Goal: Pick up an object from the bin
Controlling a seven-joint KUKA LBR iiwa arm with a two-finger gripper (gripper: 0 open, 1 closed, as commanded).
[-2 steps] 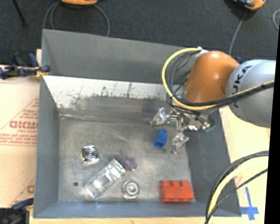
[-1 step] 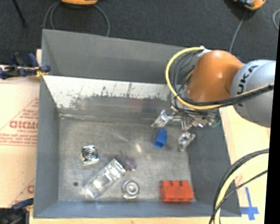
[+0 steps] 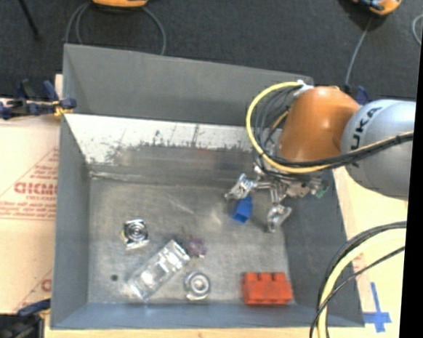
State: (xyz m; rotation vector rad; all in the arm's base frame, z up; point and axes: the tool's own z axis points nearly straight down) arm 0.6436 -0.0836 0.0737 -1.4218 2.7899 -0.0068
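The end effector (image 3: 258,207) hangs inside the grey bin (image 3: 75,190) with its two fingers spread apart, gripping nothing. A small blue block (image 3: 242,210) lies between them, close against the finger farther from the arm. An orange-red brick (image 3: 266,288) lies near, toward the bin's front wall. A clear plastic piece (image 3: 158,270) and two round metal parts (image 3: 197,284) sit well apart from it.

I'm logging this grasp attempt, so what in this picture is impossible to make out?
Whether the pincer touches the blue block: camera view, height unreadable from above.
Pincer's mount: camera view, hidden under the orange cover.
Purple scrap: camera view, too small to identify.
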